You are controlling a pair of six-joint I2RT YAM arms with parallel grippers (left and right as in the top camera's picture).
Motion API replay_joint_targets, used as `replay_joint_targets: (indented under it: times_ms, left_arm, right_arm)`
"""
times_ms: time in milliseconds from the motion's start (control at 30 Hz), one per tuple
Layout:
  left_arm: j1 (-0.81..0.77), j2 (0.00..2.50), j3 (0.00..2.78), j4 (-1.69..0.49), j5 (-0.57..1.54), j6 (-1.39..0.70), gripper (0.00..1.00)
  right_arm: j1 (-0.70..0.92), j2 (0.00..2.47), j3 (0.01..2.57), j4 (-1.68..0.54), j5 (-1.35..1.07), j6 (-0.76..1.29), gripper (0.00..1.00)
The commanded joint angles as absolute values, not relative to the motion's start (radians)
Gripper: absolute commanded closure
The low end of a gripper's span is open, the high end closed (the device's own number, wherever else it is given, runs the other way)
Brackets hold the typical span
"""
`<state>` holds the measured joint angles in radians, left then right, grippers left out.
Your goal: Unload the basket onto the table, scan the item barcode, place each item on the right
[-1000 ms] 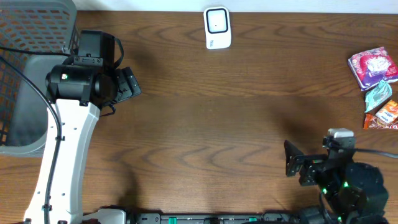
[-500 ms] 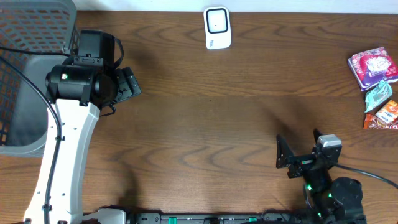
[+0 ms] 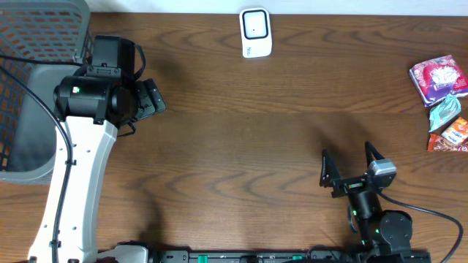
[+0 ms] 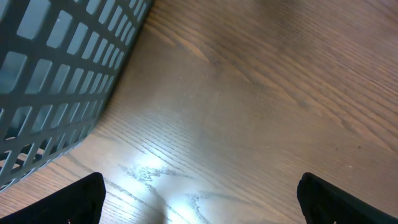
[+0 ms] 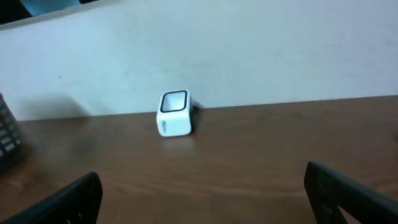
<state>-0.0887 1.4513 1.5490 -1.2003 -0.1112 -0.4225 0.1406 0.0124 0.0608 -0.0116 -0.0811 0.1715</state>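
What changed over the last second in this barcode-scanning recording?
The right hand swung from pointing left to facing the scanner and shifted slightly left. It was open and empty throughout, so nothing was taken hold of or let go. The left hand, scanner, snack packets and basket stayed put.

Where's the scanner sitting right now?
Overhead, the white scanner stands at the table's far edge near centre, basket to its left, snack packets to its right.

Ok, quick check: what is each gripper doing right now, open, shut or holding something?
The left gripper: open, holding nothing.
The right gripper: open, holding nothing.
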Motion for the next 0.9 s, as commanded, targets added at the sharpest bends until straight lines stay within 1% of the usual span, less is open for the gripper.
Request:
replay_joint_targets:
  times_ms: [0, 300, 400, 467, 867]
  left_arm:
    - [-0.088, 1.454, 1.552, -1.204, -0.117, -0.432, 0.02]
    - [-0.088, 1.454, 1.552, -1.204, -0.117, -0.432, 0.02]
    - [-0.088, 1.454, 1.552, -1.204, -0.117, -0.432, 0.02]
    - [-0.088, 1.454, 1.552, -1.204, -0.117, -0.432, 0.02]
    - [-0.088, 1.454, 1.552, -1.204, -0.117, -0.432, 0.02]
  right_arm:
    - [0.105, 0.006, 0.028, 0.013, -0.089, 0.163, 0.01]
    - [0.02, 0.005, 0.005, -0.004, -0.074, 0.154, 0.01]
    - [0.0, 0.005, 0.005, -0.041, -0.054, 0.155, 0.01]
    - [-0.007, 0.005, 0.005, -0.077, -0.037, 0.156, 0.01]
    - [-0.021, 0.005, 0.005, -0.078, -0.035, 0.133, 0.01]
